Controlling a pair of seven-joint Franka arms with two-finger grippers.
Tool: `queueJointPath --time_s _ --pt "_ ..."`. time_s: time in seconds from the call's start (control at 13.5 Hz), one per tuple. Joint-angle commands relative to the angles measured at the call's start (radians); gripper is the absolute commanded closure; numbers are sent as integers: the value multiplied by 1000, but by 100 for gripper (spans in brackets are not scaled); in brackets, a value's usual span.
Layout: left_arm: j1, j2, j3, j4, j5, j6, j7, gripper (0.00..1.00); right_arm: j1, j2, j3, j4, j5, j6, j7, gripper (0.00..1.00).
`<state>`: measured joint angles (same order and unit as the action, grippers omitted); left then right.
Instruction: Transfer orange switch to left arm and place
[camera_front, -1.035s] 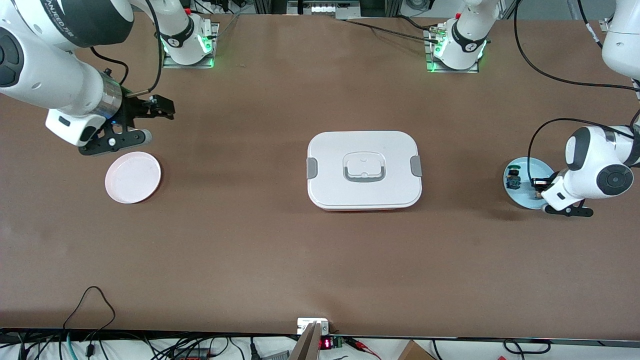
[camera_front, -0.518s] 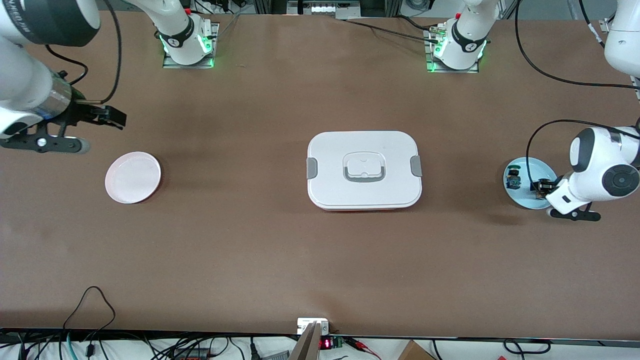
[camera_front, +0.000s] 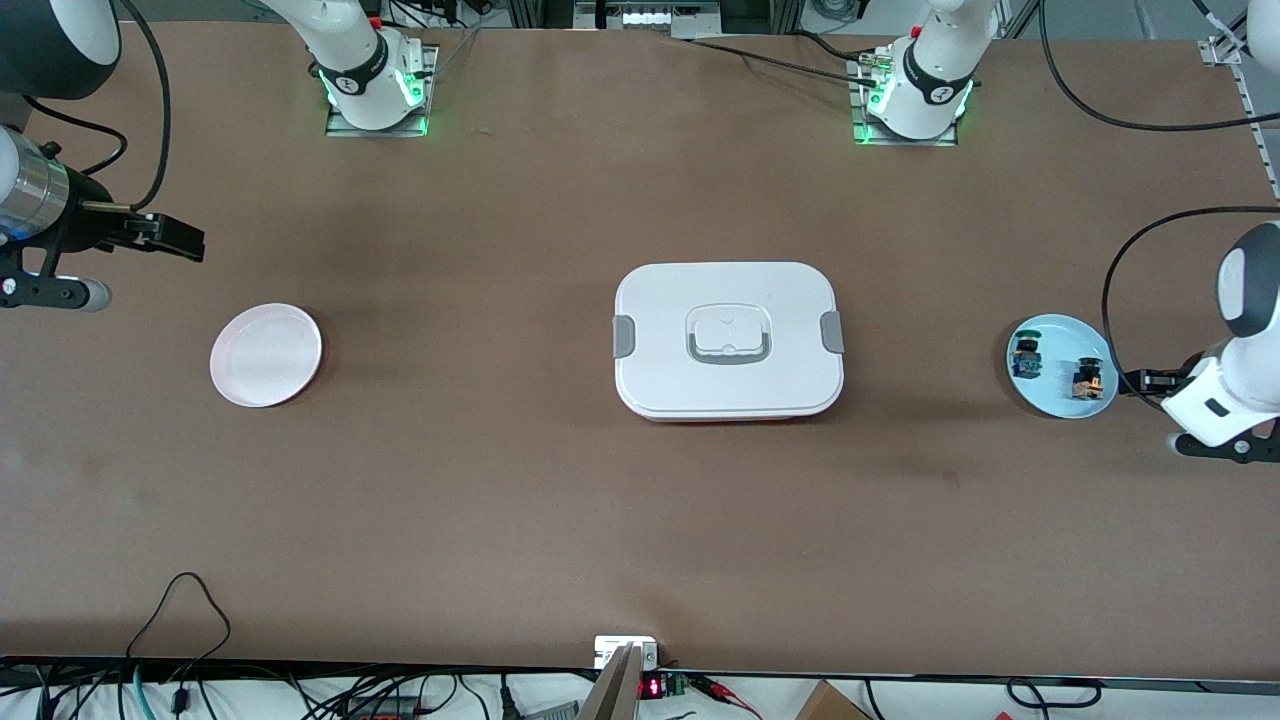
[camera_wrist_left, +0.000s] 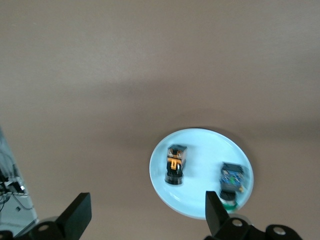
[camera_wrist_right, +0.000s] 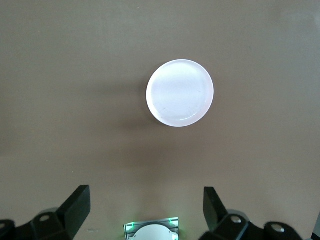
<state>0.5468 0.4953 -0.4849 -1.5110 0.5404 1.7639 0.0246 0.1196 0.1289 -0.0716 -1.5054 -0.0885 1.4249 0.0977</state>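
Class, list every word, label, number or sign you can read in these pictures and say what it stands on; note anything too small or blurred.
No text can be read with certainty.
Red digits glow on a small display at the table edge nearest the front camera: too small to read.
A round mark sits on the black band of each arm base: too small to read.
The box, both plates and both switches show no legible lettering.
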Motion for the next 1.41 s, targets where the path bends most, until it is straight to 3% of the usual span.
queueJointPath --time_s 0.0,0.22,0.44,0.59,0.89,1.33 --pt "5 8 -81 103 7 -157 12 0 -24 -76 18 -99 15 56 -58 0" --pt "10 -15 -142 138 -20 -193 11 0 -50 -112 15 -164 27 128 -90 0" --pt "7 -75 -138 135 -169 -204 14 0 -80 -115 12 -173 64 135 -147 0" --pt "-26 -173 -112 101 -244 -202 15 0 -77 -117 13 -173 62 137 -147 0" --pt "-252 -340 136 62 -407 -208 14 0 -74 -135 18 -199 58 164 -133 0" --pt "-474 -514 449 -127 -646 -201 15 0 -75 -127 21 -145 64 160 -131 0"
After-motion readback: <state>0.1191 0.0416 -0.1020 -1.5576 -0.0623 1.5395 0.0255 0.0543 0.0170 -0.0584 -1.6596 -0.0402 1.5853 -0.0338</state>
